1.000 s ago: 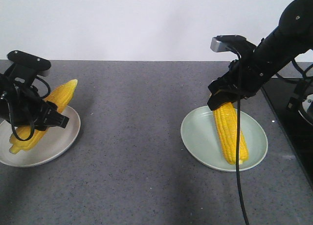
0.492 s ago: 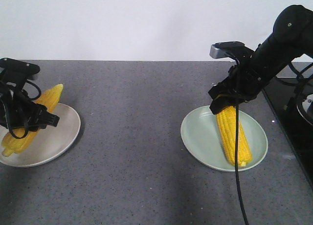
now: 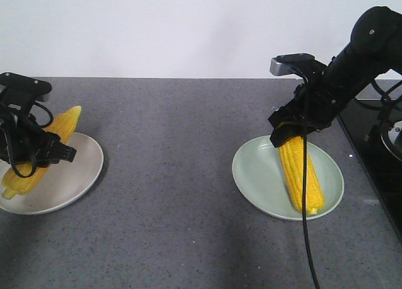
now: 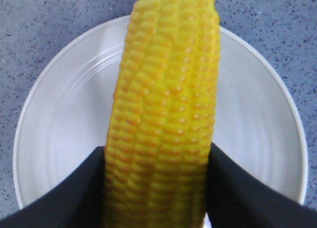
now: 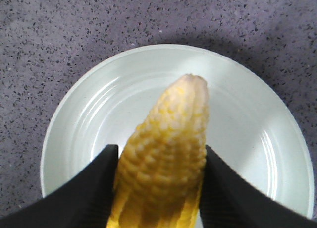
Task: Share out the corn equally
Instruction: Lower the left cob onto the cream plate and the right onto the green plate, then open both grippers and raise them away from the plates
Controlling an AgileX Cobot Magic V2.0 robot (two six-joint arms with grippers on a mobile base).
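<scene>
Both of my grippers are clamped on corn. Left gripper (image 4: 158, 188) pinches a cob (image 4: 163, 114) between its two dark fingers (image 4: 64, 188), over the white plate (image 4: 59, 114); right gripper (image 5: 158, 188) does the same to a second cob (image 5: 166, 153) over the pale green plate (image 5: 247, 114), whose pale tip points at the plate's middle.

Over the last second my left arm has swung outward and down, so its cob now lies tilted across the white plate's outer edge, and since half a second ago it has scarcely moved. My right cob has settled lower onto the green plate, its far end resting near the front rim, and it too has almost stopped.

I take this to mean each plate now has its one cob, so the share is even; what remains is letting go and lifting clear. The left cob overhangs its rim, so it might roll when released.

Beneath both plates is a speckled grey counter (image 3: 176, 176).
</scene>
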